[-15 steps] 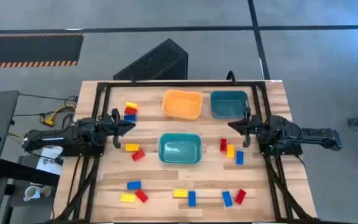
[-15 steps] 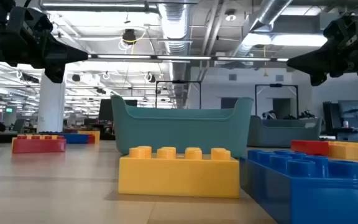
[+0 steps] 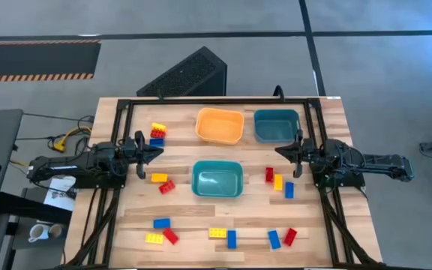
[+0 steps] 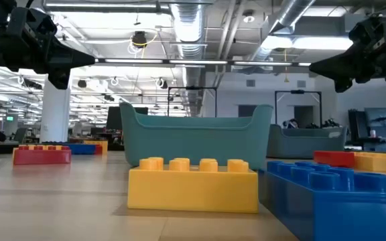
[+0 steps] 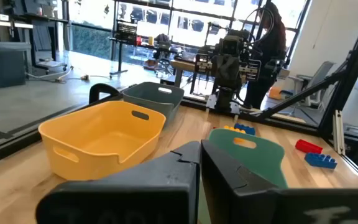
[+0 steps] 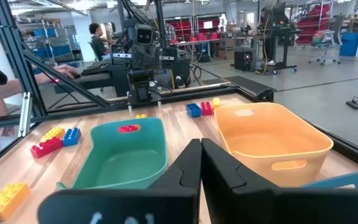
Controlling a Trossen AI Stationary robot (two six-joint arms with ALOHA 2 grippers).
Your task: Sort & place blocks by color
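Red, yellow and blue blocks lie scattered flat on the wooden table: a row at the far left [image 3: 157, 133], a pair [image 3: 163, 182] left of the middle teal bin, three [image 3: 279, 182] right of it, and several along the near edge [image 3: 222, 236]. My left gripper [image 3: 158, 152] hovers shut at the table's left side, pointing right. My right gripper [image 3: 280, 151] hovers shut at the right side, pointing left. Neither holds anything. An orange bin [image 3: 220, 124] and two teal bins [image 3: 277, 125] [image 3: 217, 179] stand between them.
A black frame [image 3: 216, 100] runs along the table's far edge and sides. In the low view a yellow block [image 4: 193, 185] and a blue block [image 4: 337, 197] lie close to the camera. People and desks show in the room beyond.
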